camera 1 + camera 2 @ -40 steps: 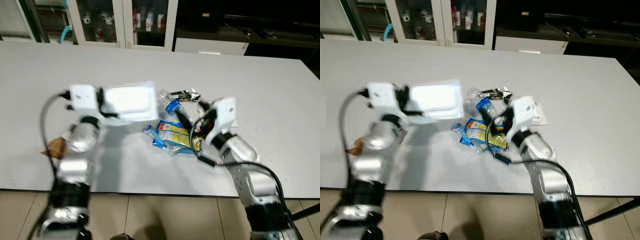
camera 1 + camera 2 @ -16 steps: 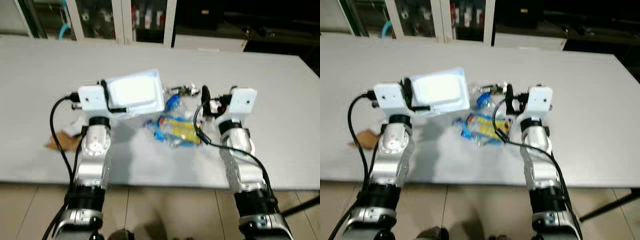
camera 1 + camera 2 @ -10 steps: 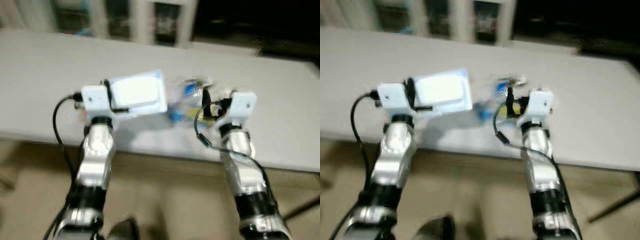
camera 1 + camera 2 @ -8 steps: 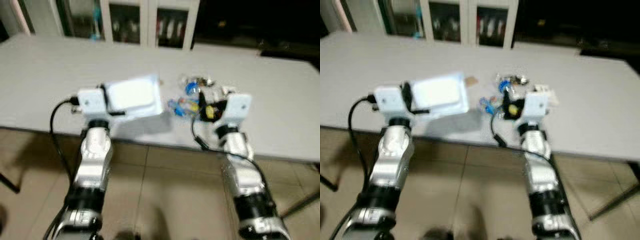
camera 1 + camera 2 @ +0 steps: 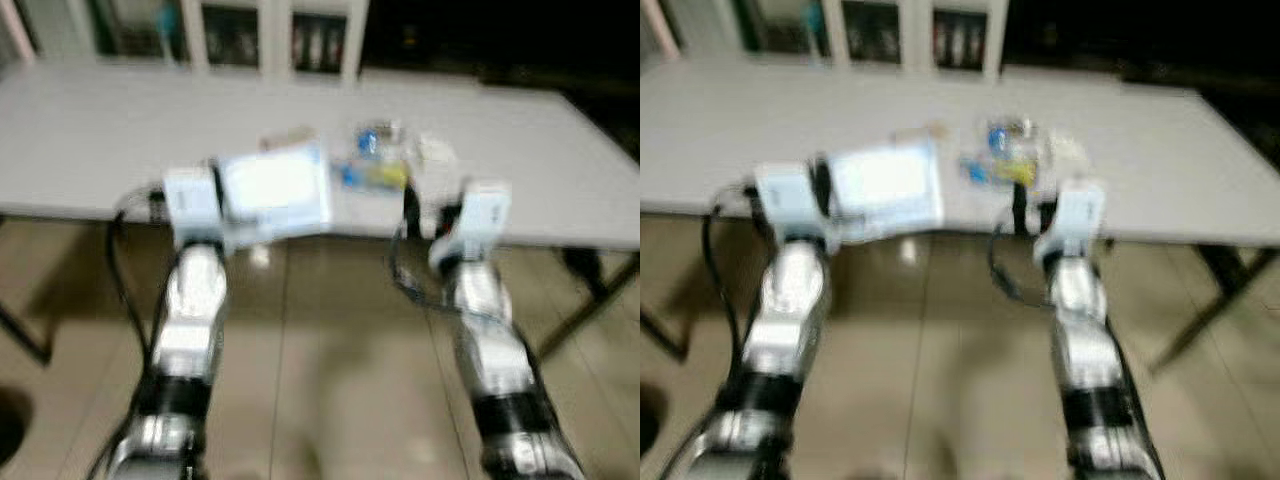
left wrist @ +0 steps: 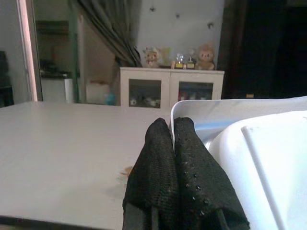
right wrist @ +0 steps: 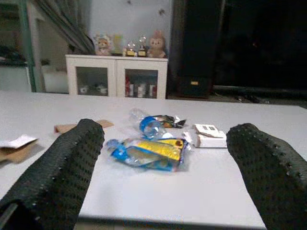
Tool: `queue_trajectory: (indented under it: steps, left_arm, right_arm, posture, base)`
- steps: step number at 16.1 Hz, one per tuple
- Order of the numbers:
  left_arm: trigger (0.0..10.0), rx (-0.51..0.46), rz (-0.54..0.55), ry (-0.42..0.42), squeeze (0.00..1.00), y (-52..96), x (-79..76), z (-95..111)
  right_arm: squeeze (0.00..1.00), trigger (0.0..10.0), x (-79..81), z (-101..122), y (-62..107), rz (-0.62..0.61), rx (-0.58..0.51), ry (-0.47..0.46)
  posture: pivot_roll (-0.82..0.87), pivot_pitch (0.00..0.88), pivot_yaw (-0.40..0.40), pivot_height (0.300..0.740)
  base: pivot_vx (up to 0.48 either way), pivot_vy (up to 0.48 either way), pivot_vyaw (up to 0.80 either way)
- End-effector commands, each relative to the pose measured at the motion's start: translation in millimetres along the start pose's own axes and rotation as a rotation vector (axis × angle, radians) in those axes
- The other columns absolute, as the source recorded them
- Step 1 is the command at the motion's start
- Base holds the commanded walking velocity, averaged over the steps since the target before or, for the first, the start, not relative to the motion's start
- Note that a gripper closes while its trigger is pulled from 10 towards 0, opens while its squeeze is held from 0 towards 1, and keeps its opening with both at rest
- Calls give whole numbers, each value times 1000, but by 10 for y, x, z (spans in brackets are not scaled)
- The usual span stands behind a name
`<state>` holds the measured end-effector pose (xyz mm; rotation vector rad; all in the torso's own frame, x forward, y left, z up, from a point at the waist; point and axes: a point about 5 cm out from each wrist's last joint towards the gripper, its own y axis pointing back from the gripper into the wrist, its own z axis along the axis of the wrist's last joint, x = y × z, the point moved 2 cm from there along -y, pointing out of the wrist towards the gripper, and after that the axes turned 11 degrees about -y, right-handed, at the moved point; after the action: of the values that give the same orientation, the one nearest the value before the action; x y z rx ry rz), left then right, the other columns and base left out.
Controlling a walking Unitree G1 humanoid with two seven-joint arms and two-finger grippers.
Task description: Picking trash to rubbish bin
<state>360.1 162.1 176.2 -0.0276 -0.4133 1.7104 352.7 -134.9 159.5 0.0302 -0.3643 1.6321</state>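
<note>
We see both head views smeared: the small wrappers and bottle on the white worktop [image 5: 90,140] blur into coloured blobs. The white plastic tray [image 6: 259,158] runs off the left wrist view's edge.

The robot has backed away from the tabletop [image 5: 90,140]: its near edge and the floor [image 5: 330,380] are now in sight. The right gripper [image 7: 168,167] has come off the pile of wrappers [image 7: 146,152], jaws wide apart, both arms drawn back past the edge.
</note>
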Motion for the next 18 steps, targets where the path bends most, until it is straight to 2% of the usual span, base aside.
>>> queue_trajectory:
  steps: [1, 4, 10, 18]
  left_arm:
    - [10000, -10, -2, 8, 0, -4, -33, 38]
    - [10000, 2, -1, 2, 0, 0, -30, 18]
    - [10000, 23, -12, -5, 0, -9, -50, -9]
    - [10000, 37, -10, 0, 0, -27, -21, -33]
  right_arm:
    - [0, 10000, -52, 26, -6, -11, 0, 0]
    - [0, 10000, -49, 18, 0, -7, 5, -1]
    - [0, 10000, -48, -11, 19, 15, 25, 11]
    - [0, 10000, -14, -33, 23, 44, 42, 7]
  posture:
    - [-17, 13, -47, 740]
    - [-15, 19, -47, 740]
    - [-18, 43, -47, 740]
    - [-15, 50, -49, 740]
  base:
    - [-277, 0, 0]
    - [-275, 0, 0]
    - [0, 0, 0]
    - [0, 0, 800]
